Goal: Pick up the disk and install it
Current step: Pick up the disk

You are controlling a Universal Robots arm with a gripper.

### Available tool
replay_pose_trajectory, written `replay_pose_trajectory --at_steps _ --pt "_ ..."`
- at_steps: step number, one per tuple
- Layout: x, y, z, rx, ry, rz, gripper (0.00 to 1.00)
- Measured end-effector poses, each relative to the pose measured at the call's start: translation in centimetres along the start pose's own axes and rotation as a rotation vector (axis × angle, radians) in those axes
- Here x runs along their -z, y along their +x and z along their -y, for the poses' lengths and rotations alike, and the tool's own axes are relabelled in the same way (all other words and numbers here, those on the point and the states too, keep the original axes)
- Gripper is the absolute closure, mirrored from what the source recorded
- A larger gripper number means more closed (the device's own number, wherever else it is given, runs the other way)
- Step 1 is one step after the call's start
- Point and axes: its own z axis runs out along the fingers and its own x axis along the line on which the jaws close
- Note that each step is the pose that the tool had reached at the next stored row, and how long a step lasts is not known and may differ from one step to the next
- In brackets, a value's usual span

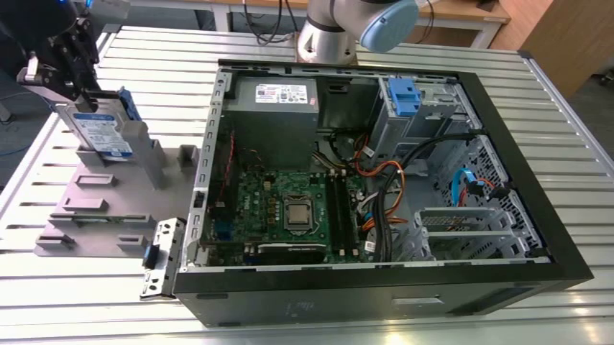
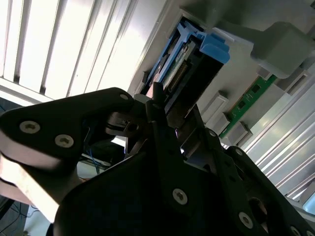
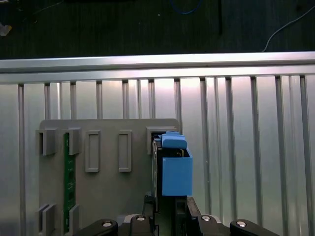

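Where the black gripper reaches down at the exterior view's far left, its fingers are pressed onto the upper end of the disk, one on each flat side, w/ no gap showing. The disk stands on edge & leans a little, its blue-&-white label facing the camera. Its lower end is down among the posts of a grey holder plate. Whether that end rests in its slot or is just clear of it can't be told.

In the first wrist view the gripper sits at the near end of the disk, and the blue side rail runs away from it toward a slot in the plate. A green circuit strip stands in another slot, well apart from the disk. In the second wrist view the blue rail caps the disk's far end.

The plate lies flat on a slatted metal table. Near the plate's corner, a loose metal bracket lies against the near corner of an open PC case.

The case lies on its side to the exterior view's right of the plate, insides exposed. A green motherboard fills the middle, w/ cable bundles beside it. Farther back inside are a grey box w/ white sticker and, to its right in the exterior view, a blue latch on a grey metal cage. Beyond the case stands the arm's base.
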Motion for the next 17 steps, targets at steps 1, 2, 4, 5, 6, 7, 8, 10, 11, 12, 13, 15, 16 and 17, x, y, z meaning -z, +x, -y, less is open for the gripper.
replay_pose_trajectory --at_steps 1,2,4,5,6,7,8,10,11,12,13,15,16,17 --pt "0.16 -0.01 0.0 0.0 0.0003 0.0002 0.65" --pt "0.38 -0.01 -0.01 0.0 0.0002 0.0001 0.65" --pt "0.9 -0.03 -0.01 0.0 0.0004 0.0002 0.65" --pt "1.18 -0.04 -0.01 0.0 0.0003 0.0002 0.65" --pt "1.46 -0.05 -0.02 0.0 0.0003 0.0002 0.65" --pt "1.74 -0.06 -0.02 0.0 0.0002 0.0001 0.65" --pt "1.92 -0.06 -0.02 0.0 0.0004 0.0002 0.65" --pt "1.97 -0.06 -0.02 0.0 0.0006 0.0003 0.65" --pt "1.97 -0.06 -0.02 0.0 0.0006 0.0004 0.65" --pt "1.97 -0.06 -0.02 0.0 0.0006 0.0003 0.65" --pt "1.98 -0.06 -0.02 0.0 0.0005 0.0003 0.65" --pt "1.99 -0.06 -0.02 0.0 0.0003 0.0002 0.65" --pt "1.99 -0.06 -0.02 0.0 0.0003 0.0002 0.65" --pt "1.99 -0.06 -0.02 0.0 0.0004 0.0002 0.65"
